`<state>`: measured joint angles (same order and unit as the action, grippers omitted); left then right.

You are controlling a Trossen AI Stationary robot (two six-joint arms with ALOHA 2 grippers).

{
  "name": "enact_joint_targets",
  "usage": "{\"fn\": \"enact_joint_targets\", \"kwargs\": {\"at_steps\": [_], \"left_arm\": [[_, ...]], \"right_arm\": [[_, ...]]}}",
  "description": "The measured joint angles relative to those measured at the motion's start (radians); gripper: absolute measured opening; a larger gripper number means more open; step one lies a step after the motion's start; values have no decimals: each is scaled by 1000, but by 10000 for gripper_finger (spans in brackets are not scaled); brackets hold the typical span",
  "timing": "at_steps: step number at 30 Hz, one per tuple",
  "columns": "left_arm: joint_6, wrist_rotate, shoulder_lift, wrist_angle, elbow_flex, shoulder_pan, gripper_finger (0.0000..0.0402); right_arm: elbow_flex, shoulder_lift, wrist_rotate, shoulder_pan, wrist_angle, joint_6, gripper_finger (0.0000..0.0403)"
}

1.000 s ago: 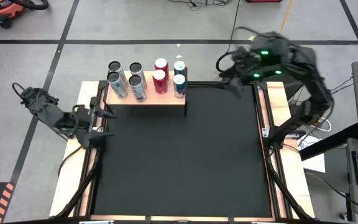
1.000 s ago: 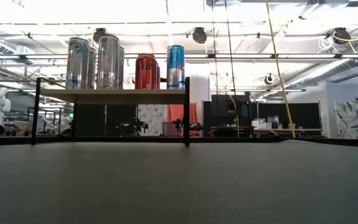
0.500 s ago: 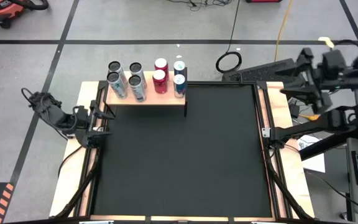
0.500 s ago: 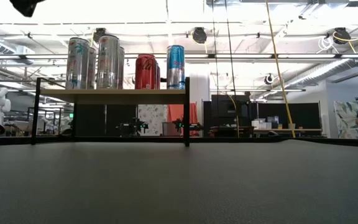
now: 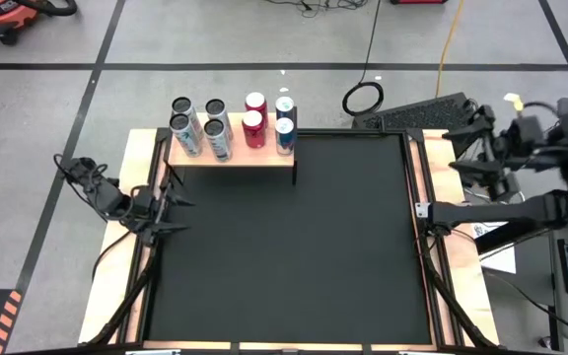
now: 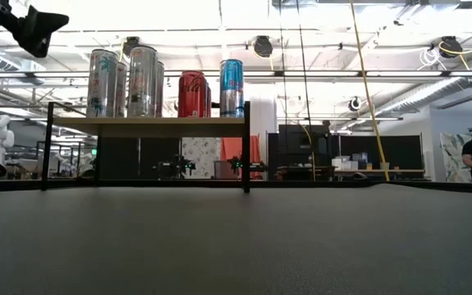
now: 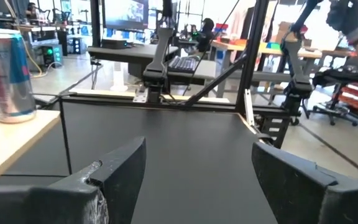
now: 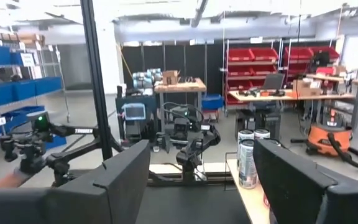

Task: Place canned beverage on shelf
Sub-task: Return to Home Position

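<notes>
As eight slim metal drink cans (image 5: 254,124) line the light wooden shelf (image 5: 247,158), the left gripper (image 7: 197,163) and right gripper (image 8: 202,163) gape empty; stocking looks finished.

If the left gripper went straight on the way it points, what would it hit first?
Nothing near: the left gripper, open, points across the black mat, beside the shelf. First would probably be the right arm's base at the far edge; depth is unclear.

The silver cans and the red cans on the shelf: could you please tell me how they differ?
The silver cans stand taller than the red cans. There are four silver cans but two red cans. Silver cans take the shelf's end; red cans stand between them and the blue cans. All stand upright.
</notes>
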<state>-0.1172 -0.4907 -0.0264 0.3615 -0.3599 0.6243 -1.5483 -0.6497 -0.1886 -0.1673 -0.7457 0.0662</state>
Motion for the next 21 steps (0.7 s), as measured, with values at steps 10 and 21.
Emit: {"fn": "enact_joint_targets", "kwargs": {"at_steps": [10,21], "left_arm": [[1,1,11,-125,96,0,295],[-6,-1,10,-170,143,0,295]], "right_arm": [[553,275,-49,0,414,118,270],[834,238,-50,0,628,183,270]]}}
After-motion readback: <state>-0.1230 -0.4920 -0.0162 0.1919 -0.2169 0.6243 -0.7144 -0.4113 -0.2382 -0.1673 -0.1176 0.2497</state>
